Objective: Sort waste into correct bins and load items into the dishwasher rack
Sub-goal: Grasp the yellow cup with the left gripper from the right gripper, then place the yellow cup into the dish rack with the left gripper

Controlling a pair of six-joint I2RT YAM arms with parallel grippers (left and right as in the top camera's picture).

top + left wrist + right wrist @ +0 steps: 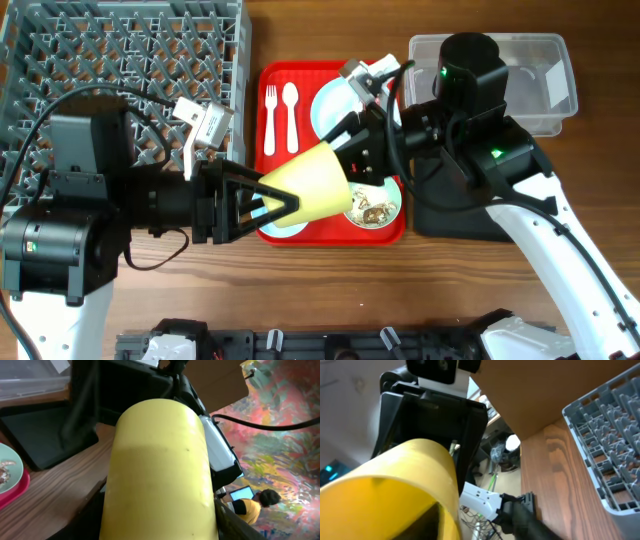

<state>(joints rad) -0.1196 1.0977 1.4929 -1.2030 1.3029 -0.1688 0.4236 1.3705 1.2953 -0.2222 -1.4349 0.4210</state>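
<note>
The grey dishwasher rack (pixel 120 50) sits at the far left of the table (pixel 330 300), the red tray (pixel 300 75) in the middle, the clear tub (pixel 530 55) at the far right and the black tray (pixel 450 215) just nearer than it. On the red tray lie the pale-blue plate (pixel 328 105), the mint-green bowl (pixel 392 205) with food scraps (pixel 372 212), and the white fork (pixel 270 105) and spoon (pixel 290 103). The yellow cup (pixel 315 185) hangs sideways above the tray: the left hand (pixel 280 203) grips its narrow end; whether the right hand (pixel 352 150) at its rim grips it, I cannot tell
</note>
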